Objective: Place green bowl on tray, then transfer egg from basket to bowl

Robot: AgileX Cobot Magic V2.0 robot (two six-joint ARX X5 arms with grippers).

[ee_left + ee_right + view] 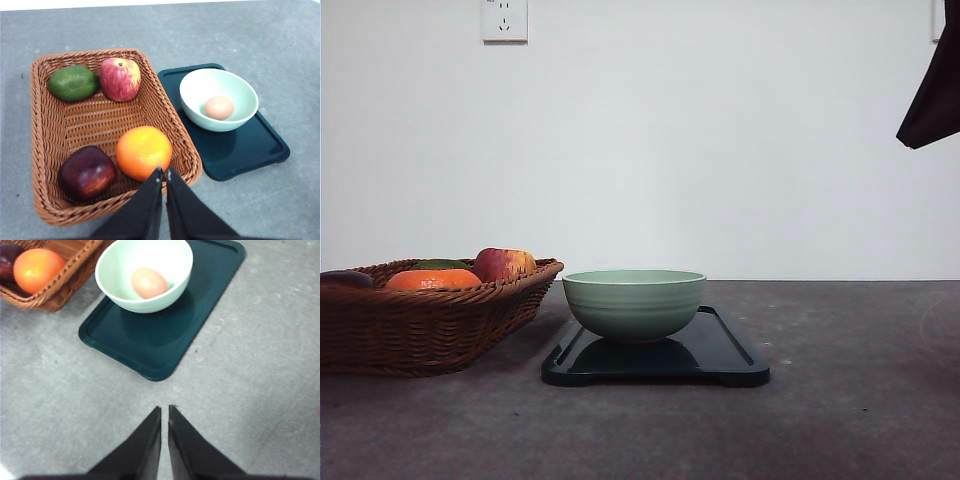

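Egg (pixel 219 107) is seated in green bowl (pixel 218 99) on tray (pixel 250 150), so task is judged complete. Left hand (pixel 163 172) and right hand (pixel 164 411) are clenched with nothing grasped, parked clear of basket (pixel 50 130).

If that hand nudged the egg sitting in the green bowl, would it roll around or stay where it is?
Probably it would roll: the egg is smooth and rounded, lying loose on the curved floor of the green bowl. The walls would likely steer it back toward the middle. Its surface looks slick, so it may slip when squeezed. If real, it would crack easily; the pictures cannot settle that.
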